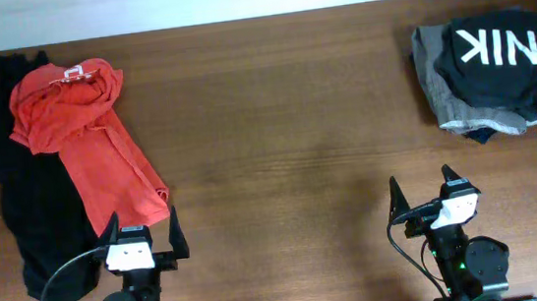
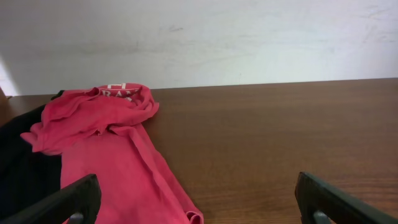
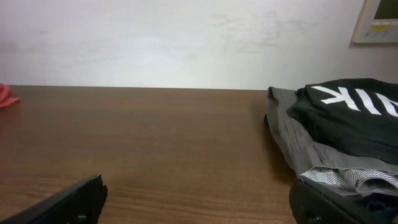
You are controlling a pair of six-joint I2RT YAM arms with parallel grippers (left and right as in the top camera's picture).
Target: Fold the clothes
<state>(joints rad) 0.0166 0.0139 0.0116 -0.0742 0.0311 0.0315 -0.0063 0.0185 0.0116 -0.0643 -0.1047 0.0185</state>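
Observation:
The orange-red T-shirt (image 1: 84, 134) lies crumpled at the far left of the table, its white printed lettering at the top, its lower end reaching toward my left gripper. It also shows in the left wrist view (image 2: 106, 143). My left gripper (image 1: 142, 238) is open and empty just in front of the shirt's near end; its fingers frame the left wrist view (image 2: 199, 202). My right gripper (image 1: 426, 198) is open and empty at the front right, over bare wood (image 3: 196, 202).
A black garment (image 1: 32, 213) lies under and left of the orange-red shirt. At the back right a black shirt with white "NIK" letters (image 1: 496, 49) lies on a grey folded garment (image 1: 452, 103). The wooden table (image 1: 287, 139) spreads between them.

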